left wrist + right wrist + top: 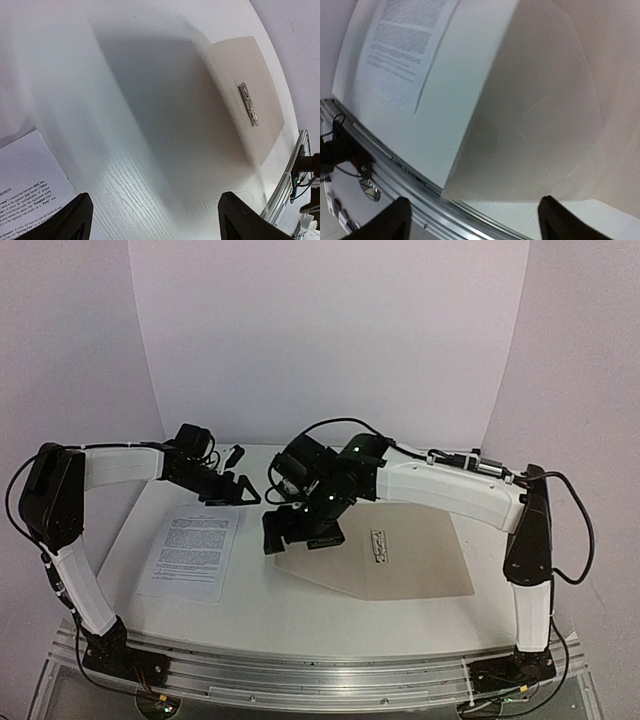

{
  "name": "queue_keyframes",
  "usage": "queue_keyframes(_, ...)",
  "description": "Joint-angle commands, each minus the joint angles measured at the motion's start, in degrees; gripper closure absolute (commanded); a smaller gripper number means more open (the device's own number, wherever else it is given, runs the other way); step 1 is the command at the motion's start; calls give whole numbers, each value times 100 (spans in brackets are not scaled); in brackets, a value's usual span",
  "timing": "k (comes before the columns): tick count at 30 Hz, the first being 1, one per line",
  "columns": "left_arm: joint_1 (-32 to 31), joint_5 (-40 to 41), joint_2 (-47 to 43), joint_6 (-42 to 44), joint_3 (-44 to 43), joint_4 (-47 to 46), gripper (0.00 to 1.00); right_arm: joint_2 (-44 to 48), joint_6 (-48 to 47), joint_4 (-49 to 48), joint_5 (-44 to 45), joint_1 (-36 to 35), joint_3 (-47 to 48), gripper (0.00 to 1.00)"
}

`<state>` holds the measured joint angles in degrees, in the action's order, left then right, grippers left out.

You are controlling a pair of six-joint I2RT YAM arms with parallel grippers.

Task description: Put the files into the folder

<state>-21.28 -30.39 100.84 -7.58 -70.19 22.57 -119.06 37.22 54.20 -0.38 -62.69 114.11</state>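
Observation:
One file, a white printed sheet (pixel 190 555), lies flat on the left of the table, and shows too in the right wrist view (pixel 405 40); its corner shows in the left wrist view (pixel 30 175). The beige folder (pixel 425 560) lies open at centre right, with its metal clip (pixel 380 545) showing. Its left cover (pixel 535 115) slants up, blurred, below my right gripper (pixel 300 532). That gripper is open with nothing between its fingers (pixel 475 222). My left gripper (pixel 240 490) hangs open and empty above the sheet's far right corner (pixel 157 222). The left wrist view shows the folder (pixel 250 85) and clip (pixel 248 104).
The white table (pixel 270 600) ends at a metal rail (pixel 300 665) along the near edge, seen too in the right wrist view (pixel 395 165). White walls close in behind and at both sides.

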Motion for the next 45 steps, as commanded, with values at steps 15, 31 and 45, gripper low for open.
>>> queue_keyframes(15,-44,332,-577,323,-143,393,14,2320,526,-1514,1347,1602,-3183,2)
queue_keyframes(31,1129,1881,-822,530,320,911,10,-38,61,-1576,1063,2314,-2711,13)
queue_keyframes(45,1477,1983,-1182,749,788,716,11,-180,574,-1914,641,2078,-2895,35)
